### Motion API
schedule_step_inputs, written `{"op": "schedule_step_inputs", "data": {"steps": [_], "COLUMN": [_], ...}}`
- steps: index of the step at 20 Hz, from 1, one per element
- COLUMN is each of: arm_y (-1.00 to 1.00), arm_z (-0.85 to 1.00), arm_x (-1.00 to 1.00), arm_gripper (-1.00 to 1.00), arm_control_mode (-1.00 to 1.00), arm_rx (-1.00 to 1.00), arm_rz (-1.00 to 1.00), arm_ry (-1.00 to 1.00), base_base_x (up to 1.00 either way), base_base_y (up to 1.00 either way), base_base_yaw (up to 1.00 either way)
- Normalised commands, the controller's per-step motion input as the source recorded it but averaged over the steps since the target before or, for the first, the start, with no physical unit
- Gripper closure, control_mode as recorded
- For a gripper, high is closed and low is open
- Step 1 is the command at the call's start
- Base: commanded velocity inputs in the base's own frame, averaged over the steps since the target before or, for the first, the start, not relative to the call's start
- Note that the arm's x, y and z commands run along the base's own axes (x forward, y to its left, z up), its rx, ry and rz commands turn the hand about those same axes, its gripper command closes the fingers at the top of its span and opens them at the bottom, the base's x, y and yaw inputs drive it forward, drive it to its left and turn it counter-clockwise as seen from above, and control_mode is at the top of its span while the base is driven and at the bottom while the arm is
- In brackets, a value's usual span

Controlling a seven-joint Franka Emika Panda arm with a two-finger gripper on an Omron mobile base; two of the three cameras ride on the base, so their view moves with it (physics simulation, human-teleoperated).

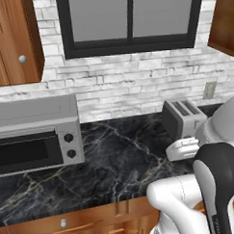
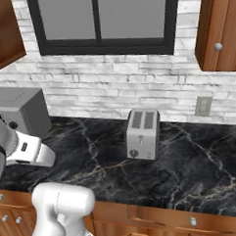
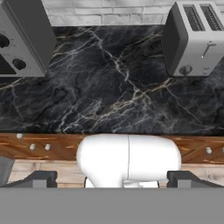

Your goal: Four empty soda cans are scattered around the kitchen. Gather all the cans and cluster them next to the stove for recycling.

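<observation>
Claw (image 3: 112, 181) spread wide, holding nothing; empty soda cans should be light, thin-walled, slippery — grasp mid-body, gently, off the surface (image 3: 109, 87).

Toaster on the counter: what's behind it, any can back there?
Behind the toaster you see black counter and white brick wall. No can shows beside it, but its body hides the strip directly behind.

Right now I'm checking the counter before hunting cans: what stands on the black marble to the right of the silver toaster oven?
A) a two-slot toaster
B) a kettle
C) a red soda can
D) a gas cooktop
A: a silver two-slot toaster stands on the counter, right of the toaster oven.
</observation>
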Motion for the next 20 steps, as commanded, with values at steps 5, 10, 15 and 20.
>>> {"op": "schedule_step_inputs", "data": {"steps": [5,10,15,20], "arm_y": [0.06,0.01,0.00,0.00], "arm_z": [0.00,0.00,0.00,0.00], "arm_x": [-0.13,-0.04,0.00,0.00], "arm_gripper": [-1.00,-1.00,-1.00,-1.00], "arm_control_mode": [-1.00,1.00,1.00,1.00], "arm_rx": [0.00,0.00,0.00,0.00], "arm_rz": [0.00,0.00,0.00,0.00], "arm_ry": [0.00,0.00,0.00,0.00], "base_base_x": [0.00,-0.09,-0.27,-0.15], "base_base_y": [0.00,0.00,0.01,0.36], "base_base_yaw": [0.00,0.00,0.00,0.00]}}
